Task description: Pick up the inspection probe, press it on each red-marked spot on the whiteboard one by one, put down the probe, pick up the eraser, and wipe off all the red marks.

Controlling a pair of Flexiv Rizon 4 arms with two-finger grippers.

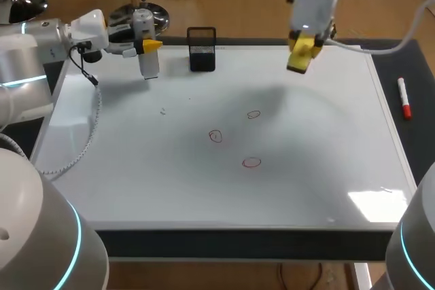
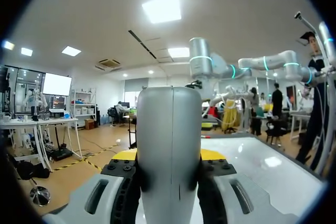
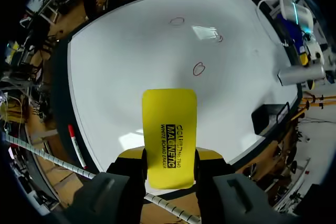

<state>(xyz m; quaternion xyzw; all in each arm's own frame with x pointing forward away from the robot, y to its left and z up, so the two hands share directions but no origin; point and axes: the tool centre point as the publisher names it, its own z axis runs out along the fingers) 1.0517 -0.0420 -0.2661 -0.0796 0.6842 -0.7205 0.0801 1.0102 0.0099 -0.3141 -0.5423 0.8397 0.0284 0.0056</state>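
Right now the left gripper (image 1: 149,46) is clamped on the probe (image 2: 170,145), a pale grey rounded stick. In the left wrist view both fingers press against its sides. Seen from the head view, the probe stands roughly upright over the far left corner of the whiteboard (image 1: 136,168), and the arm comes in from the left side. I cannot tell whether its lower end touches the board.

The right gripper (image 1: 302,47) grips the eraser (image 3: 169,129), a flat yellow block with black print. It sticks out ahead of the fingers, which pinch it from both sides. It hangs above the far right part of the whiteboard, off the surface, with its shadow falling on the board below.

Three small red circles are drawn near the board's middle: the far mark (image 1: 253,115), the left mark (image 1: 215,136) and the near mark (image 1: 251,162). All three are well apart from both grippers.

A black holder (image 1: 202,49) stands at the board's far edge, between the two grippers and closer to the probe. A white marker (image 1: 404,98) with a red cap lies on the dark table (image 1: 416,66), just beside the board's right edge.
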